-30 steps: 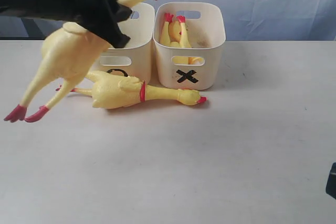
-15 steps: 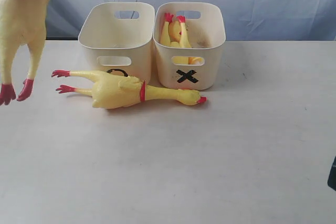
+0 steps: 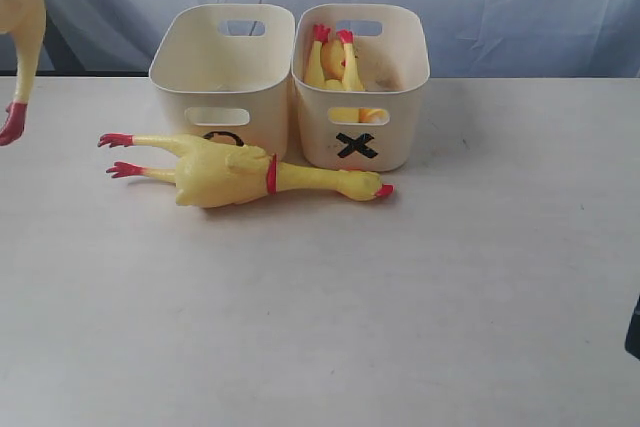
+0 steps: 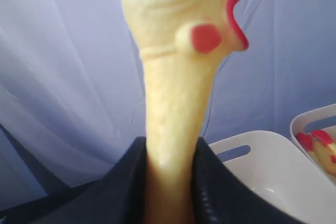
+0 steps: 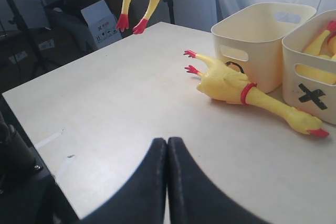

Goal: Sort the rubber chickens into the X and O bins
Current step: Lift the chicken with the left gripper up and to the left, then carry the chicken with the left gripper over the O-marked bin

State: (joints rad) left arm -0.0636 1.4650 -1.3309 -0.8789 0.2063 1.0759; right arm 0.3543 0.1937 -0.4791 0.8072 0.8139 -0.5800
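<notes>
Left gripper is clamped round the neck of a large rubber chicken, dangling feet-down above the left edge of the table; right gripper is pinched tight on nothing, high over the near side. A second large chicken lies just in front of the O bin, beak by the X bin, where a small chicken sits feet-up.

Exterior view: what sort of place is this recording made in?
Probably a lab or studio test setup: a pale table, a blue cloth backdrop hung behind it, and, in the right wrist view, a carton and stands beyond the table.
</notes>
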